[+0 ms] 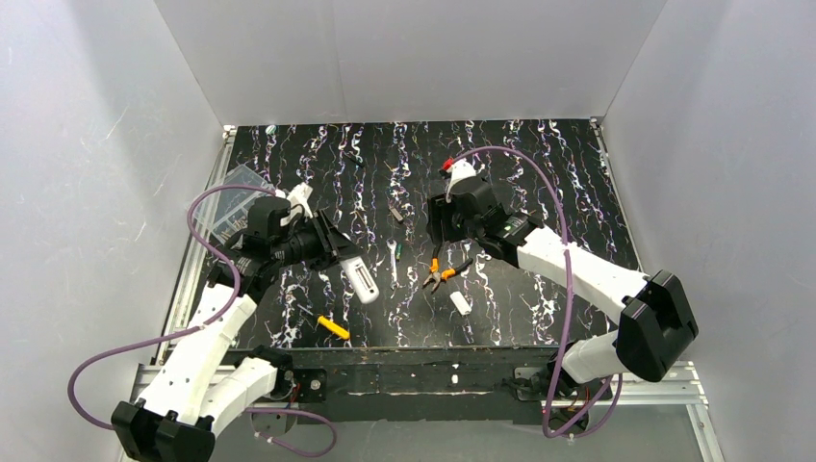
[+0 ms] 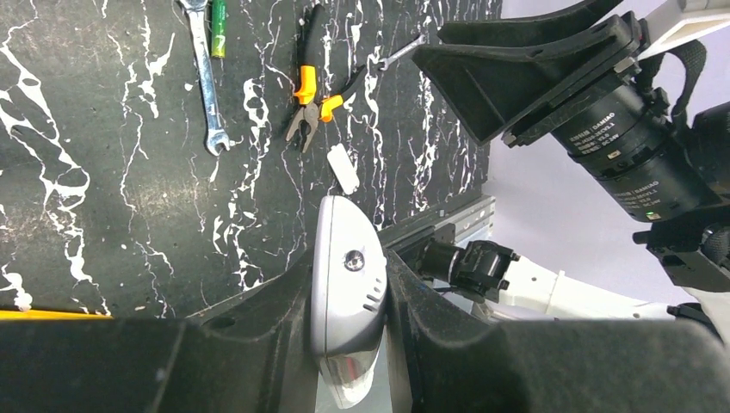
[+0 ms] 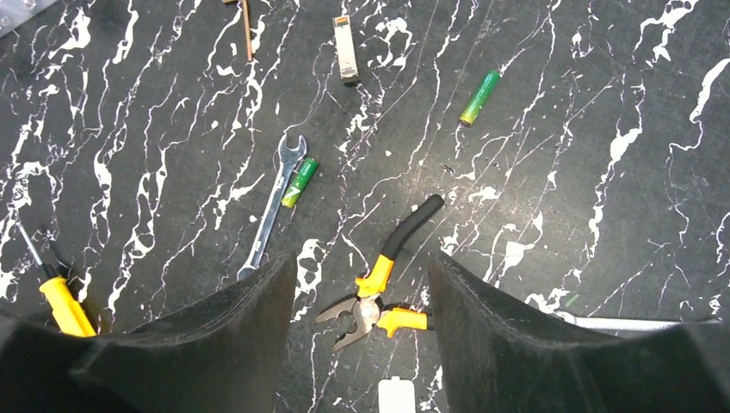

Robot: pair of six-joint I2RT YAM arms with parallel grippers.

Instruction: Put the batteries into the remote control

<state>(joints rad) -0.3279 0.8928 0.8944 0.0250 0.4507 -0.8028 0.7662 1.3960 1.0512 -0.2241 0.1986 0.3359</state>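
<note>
Your left gripper (image 2: 348, 344) clenched the remote control (image 2: 344, 232) over the tabletop's (image 1: 539, 173) left half. Your right gripper (image 3: 361, 262) hung released over the pliers (image 3: 379, 297) — batteries (image 3: 299, 182) lay loose mid-tabletop.

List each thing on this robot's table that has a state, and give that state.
Remote: clamped in the left gripper, off the table.
Left gripper: shut on the remote.
Right gripper: open, empty, above the pliers.
Batteries: both loose on the table, not loaded.
Cover: loose on the table near the pliers.
Pliers: lying flat, jaws slightly apart.
</note>
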